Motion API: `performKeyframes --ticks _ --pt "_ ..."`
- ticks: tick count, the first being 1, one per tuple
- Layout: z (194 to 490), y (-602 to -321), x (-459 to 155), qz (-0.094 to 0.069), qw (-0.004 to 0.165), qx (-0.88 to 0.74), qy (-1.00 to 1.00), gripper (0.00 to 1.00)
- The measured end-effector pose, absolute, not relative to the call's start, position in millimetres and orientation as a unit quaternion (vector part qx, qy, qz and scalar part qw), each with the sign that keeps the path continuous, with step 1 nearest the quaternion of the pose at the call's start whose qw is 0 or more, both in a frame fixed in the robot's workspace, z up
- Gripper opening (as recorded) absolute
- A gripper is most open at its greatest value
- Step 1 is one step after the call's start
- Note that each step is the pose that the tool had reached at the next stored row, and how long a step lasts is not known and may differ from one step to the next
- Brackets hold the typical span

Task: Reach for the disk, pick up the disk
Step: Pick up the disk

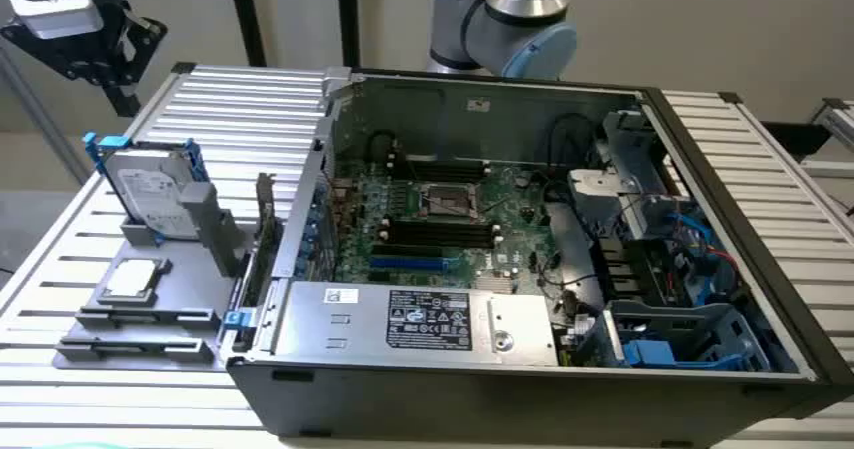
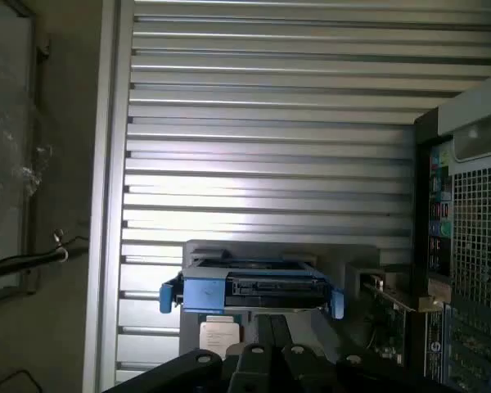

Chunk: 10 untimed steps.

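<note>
The disk (image 1: pixel 151 187) is a silver-grey drive with a white label and blue rails. It stands on edge in a grey holder (image 1: pixel 200 231) on the exterior view's left. In the wrist view the disk (image 2: pixel 250 291) is seen edge-on from above, blue rails at both ends. My gripper (image 1: pixel 124 97) hangs high above and behind the disk, well apart from it, touching nothing. Its dark fingers (image 2: pixel 264 334) are pressed together, shut and empty, in line with the disk's top edge.
A small silver square chip (image 1: pixel 134 279) lies on the grey fixture plate (image 1: pixel 94 349) in front of the disk. An open computer case (image 1: pixel 721 169) fills the slatted table (image 1: pixel 240 99) to the exterior view's right. A circuit card (image 1: pixel 267 219) stands between holder and case.
</note>
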<state>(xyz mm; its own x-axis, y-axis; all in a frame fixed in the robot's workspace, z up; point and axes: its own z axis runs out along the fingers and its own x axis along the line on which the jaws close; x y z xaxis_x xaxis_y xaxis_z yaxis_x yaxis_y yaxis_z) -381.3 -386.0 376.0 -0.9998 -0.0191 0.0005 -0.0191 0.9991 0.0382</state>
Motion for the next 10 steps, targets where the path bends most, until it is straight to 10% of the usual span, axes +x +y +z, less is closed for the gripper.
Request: performKeyframes --ticks 10 --pt "376.0 -386.0 -380.9 -0.019 0.000 0.010 -1.000 0.11"
